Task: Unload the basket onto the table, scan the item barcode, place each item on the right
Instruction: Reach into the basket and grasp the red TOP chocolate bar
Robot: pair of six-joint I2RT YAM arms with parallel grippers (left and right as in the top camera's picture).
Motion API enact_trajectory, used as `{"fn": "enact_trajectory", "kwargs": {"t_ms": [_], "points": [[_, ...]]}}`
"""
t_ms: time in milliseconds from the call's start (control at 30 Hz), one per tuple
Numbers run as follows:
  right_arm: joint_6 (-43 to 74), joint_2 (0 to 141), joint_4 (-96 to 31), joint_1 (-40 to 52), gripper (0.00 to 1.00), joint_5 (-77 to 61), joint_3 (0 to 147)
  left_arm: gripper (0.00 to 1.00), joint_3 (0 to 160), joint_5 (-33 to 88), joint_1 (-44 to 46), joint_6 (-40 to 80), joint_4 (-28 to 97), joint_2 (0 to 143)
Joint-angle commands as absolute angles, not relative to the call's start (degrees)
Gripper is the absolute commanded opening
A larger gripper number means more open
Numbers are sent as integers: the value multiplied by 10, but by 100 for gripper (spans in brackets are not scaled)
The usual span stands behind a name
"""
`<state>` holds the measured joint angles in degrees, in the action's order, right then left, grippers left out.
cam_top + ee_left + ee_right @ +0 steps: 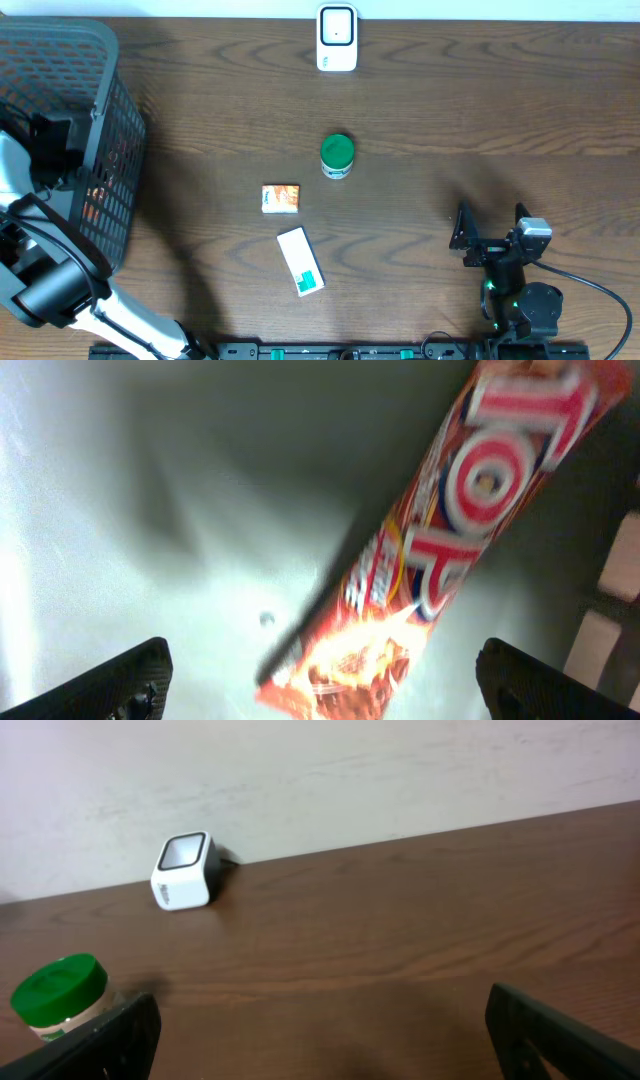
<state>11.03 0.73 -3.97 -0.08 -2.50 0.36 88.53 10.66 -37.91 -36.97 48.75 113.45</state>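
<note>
A red snack packet with big white letters lies slanted on the pale floor of the grey plastic basket. My left gripper is inside the basket and open. Its fingers stand wide on either side of the packet's lower end, touching nothing. The white barcode scanner sits at the table's far edge, and it also shows in the right wrist view as the scanner. At the front right, my right gripper hangs open and empty over bare wood.
A green-lidded jar stands mid-table. A small orange box and a white-and-green box lie in front of it. The basket fills the left edge, with my left arm reaching over its rim.
</note>
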Motion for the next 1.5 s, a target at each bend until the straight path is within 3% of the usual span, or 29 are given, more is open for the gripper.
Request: {"fn": "enact_trajectory", "kwargs": {"t_ms": [0,400,833,933,1000,1467], "points": [[102,4,-41,3,99,-20,3,98,884,116,-368,-427,477,1134],[102,4,-41,3,99,-20,3,98,884,116,-366,-534,474,1183],[102,4,-41,3,99,-20,3,98,883,114,-366,-505,460,1265],[102,4,-41,3,99,-20,3,65,883,114,-366,-503,464,1270],[102,4,-41,3,99,-20,3,50,884,114,-366,-495,466,1270],[102,4,-41,3,99,-20,3,38,886,114,-366,-386,469,1250]]}}
